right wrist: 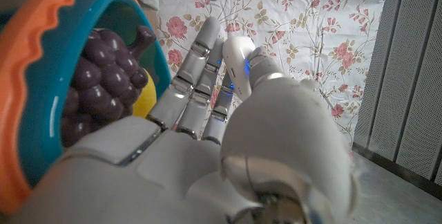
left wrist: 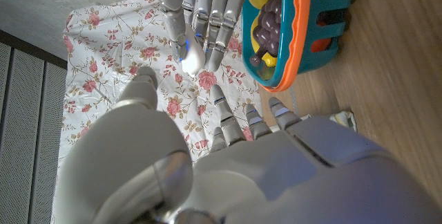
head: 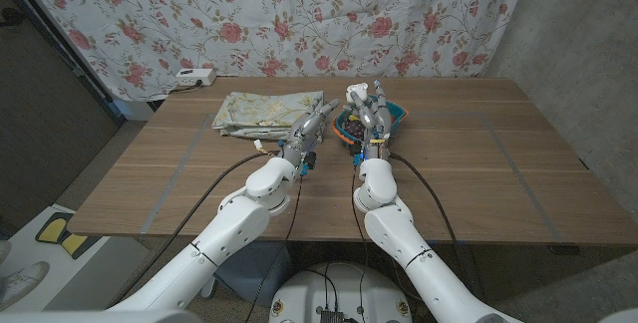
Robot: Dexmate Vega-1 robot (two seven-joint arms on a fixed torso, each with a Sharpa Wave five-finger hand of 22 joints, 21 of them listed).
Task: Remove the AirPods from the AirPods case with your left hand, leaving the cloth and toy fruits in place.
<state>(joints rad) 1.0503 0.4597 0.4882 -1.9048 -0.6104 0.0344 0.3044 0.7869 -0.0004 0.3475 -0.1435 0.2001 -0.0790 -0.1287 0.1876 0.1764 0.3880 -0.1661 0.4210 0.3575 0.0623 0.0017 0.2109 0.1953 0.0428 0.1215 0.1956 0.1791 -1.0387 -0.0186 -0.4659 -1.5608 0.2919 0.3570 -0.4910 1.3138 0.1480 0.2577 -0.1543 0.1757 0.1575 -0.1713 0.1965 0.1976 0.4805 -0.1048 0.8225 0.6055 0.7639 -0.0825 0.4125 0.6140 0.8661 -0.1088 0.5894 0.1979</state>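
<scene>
My right hand point(head: 373, 116) is raised over the toy fruit basket and pinches a small white AirPods case point(head: 356, 93) between thumb and fingers. The case point(right wrist: 238, 57) shows a blue glow, and I cannot tell whether its lid is up. The case point(left wrist: 193, 59) hangs just beyond the fingertips point(left wrist: 219, 108) of my left hand point(head: 316, 120), whose fingers are stretched apart, holding nothing. The left hand point(left wrist: 276, 162) sits a short way left of the case. The folded floral cloth point(head: 264, 111) lies behind the left hand. No earbuds can be made out.
A teal basket with an orange rim point(head: 401, 116) holds purple toy grapes point(left wrist: 268, 18) and a yellow toy fruit point(right wrist: 144, 89), right under my right hand. A white box point(head: 192, 77) sits at the table's back left corner. A floral curtain hangs behind.
</scene>
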